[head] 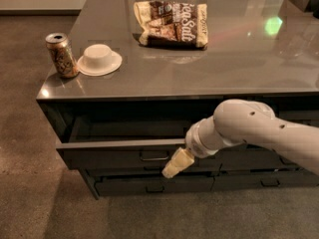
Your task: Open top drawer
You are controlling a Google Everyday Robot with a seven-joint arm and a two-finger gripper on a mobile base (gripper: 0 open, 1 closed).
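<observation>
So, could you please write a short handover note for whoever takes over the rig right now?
Gripper: low in front of the top drawer, just right of its handle; open, not gripping the handle.
Top drawer: pulled partway out, grey inside showing; lower drawers shut.
Done: drawer partly open.
Left: probably just withdraw the arm.
Can, bowl and snack bag sit on the countertop.
</observation>
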